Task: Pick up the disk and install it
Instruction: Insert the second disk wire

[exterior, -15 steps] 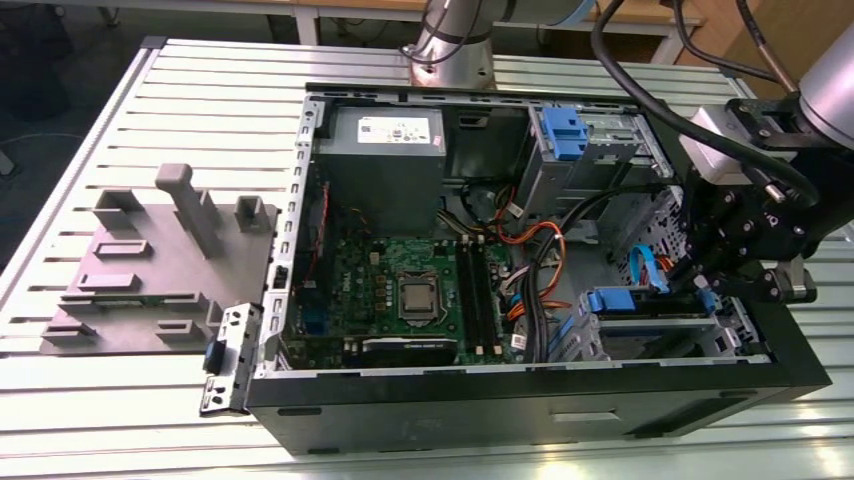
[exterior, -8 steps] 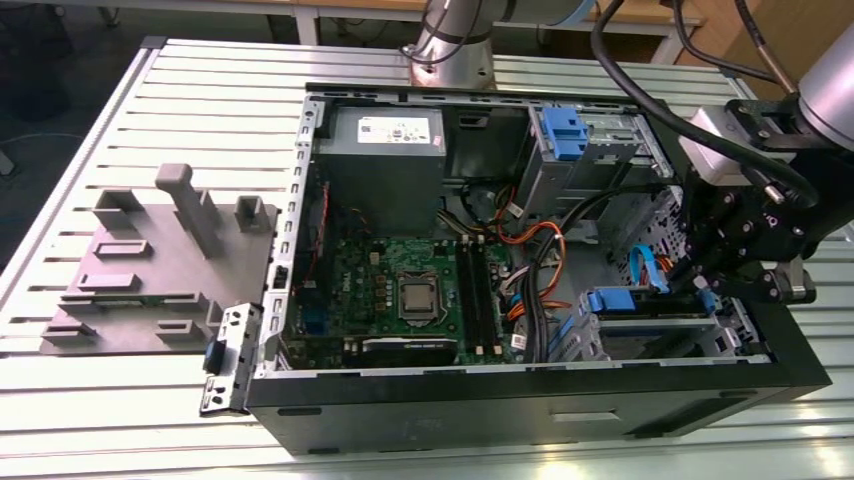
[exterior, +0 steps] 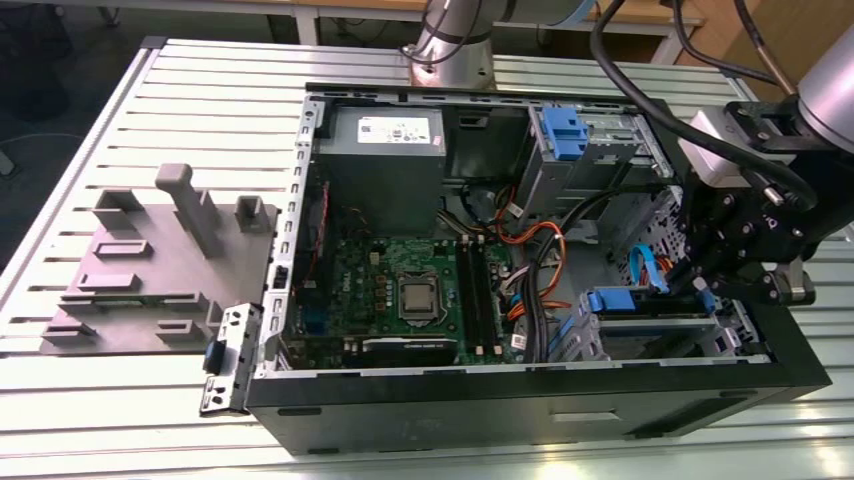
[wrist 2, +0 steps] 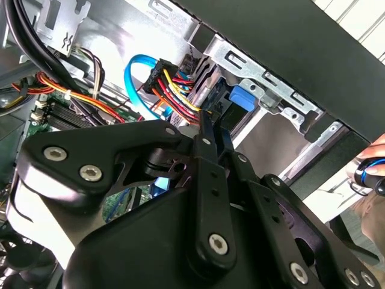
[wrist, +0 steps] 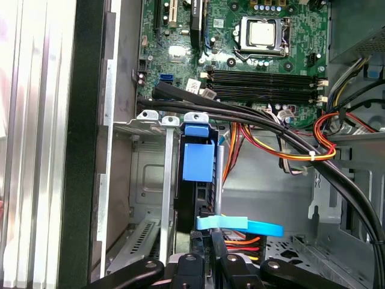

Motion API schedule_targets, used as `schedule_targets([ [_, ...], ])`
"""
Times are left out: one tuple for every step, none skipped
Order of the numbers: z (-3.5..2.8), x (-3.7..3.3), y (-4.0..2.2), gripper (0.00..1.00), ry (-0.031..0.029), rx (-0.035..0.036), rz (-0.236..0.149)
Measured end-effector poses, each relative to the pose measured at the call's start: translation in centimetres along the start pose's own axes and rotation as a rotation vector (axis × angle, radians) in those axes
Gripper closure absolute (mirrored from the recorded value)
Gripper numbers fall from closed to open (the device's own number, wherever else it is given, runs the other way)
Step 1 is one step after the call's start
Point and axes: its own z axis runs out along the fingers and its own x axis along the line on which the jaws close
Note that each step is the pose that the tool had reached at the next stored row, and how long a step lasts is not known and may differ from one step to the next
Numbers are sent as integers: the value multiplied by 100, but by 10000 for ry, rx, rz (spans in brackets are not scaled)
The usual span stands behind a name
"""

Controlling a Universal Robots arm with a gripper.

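The disk (wrist: 195,201) stands edge-on inside the lower drive cage of the open computer case (exterior: 534,378), with its blue rail tab (wrist: 198,159) toward the case's side. In the exterior view the disk (exterior: 621,300) is at the case's lower right corner. My gripper (exterior: 694,290) reaches into that corner from the exterior view's right. In both wrist views its black fingers lie close together, with the gripper (wrist: 210,241) at the disk's cable end and the blue tab (wrist 2: 240,96) just beyond the gripper (wrist 2: 213,129). I cannot tell if the fingers touch the disk.
A blue flat cable (wrist: 240,227) and red-yellow-black power wires (wrist 2: 174,90) crowd the disk's end. The case holds a motherboard (exterior: 400,290), a grey power-supply box (exterior: 380,150) and a blue bracket (exterior: 561,130). A grey fixture plate (exterior: 147,260) lies at the exterior view's left. A hand (wrist 2: 373,159) shows outside the case.
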Motion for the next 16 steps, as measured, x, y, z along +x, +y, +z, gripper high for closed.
schedule_targets([
  [3,0,0,83,-1,0,0],
  [5,0,1,83,-1,0,1],
  [6,0,2,83,0,0,0],
  [7,0,2,83,0,0,0],
  [8,0,2,83,0,0,0],
  [10,0,2,83,0,0,0],
  [13,0,2,83,-1,0,0],
  [17,0,2,83,-3,0,0],
  [22,0,2,83,-1,0,0],
  [25,0,2,83,1,0,0],
  [27,0,2,83,2,0,0],
  [27,0,2,83,3,0,0],
  [28,0,2,83,2,0,0],
  [29,0,2,83,0,0,0],
  [30,0,2,83,-1,0,0],
  [30,0,2,83,-1,0,0],
])
